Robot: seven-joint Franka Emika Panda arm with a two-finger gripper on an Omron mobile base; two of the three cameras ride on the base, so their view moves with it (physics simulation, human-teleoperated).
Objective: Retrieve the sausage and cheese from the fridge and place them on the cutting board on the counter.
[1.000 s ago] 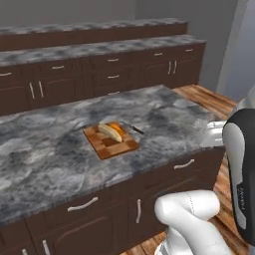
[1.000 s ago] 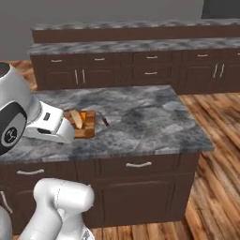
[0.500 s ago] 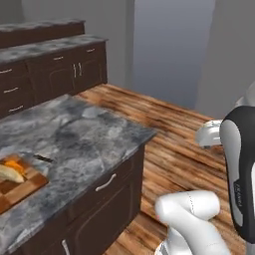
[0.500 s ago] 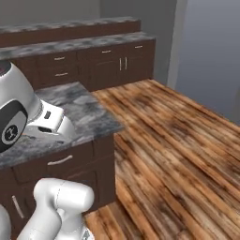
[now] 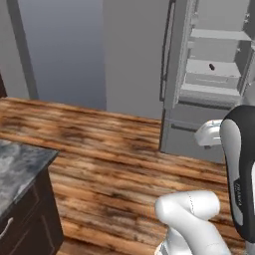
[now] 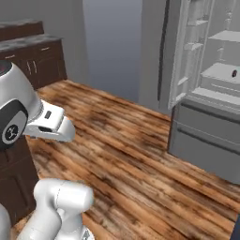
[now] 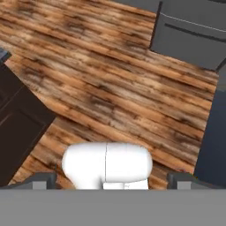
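Observation:
The fridge (image 5: 182, 135) stands open at the right, its pale shelves showing above two lower drawers. A small dark sausage (image 5: 211, 66) lies on a middle shelf, also visible as the sausage (image 6: 234, 73) from the other side. My gripper (image 7: 110, 180) hangs open and empty over the wooden floor, far from the fridge (image 7: 194, 31). A corner of the counter (image 5: 17, 169) shows at the lower left. The cheese and the cutting board are out of view.
Wooden floor (image 6: 136, 154) stretches between the counter's dark cabinet (image 7: 17, 119) and the fridge (image 6: 206, 136). A second long worktop (image 6: 28, 42) over dark cabinets runs along the back left wall. The open fridge door (image 6: 185, 51) juts toward the room.
The whole picture has swung from the counter with the cutting board to the floor and the open fridge, so the camera has turned. The gripper has stayed open.

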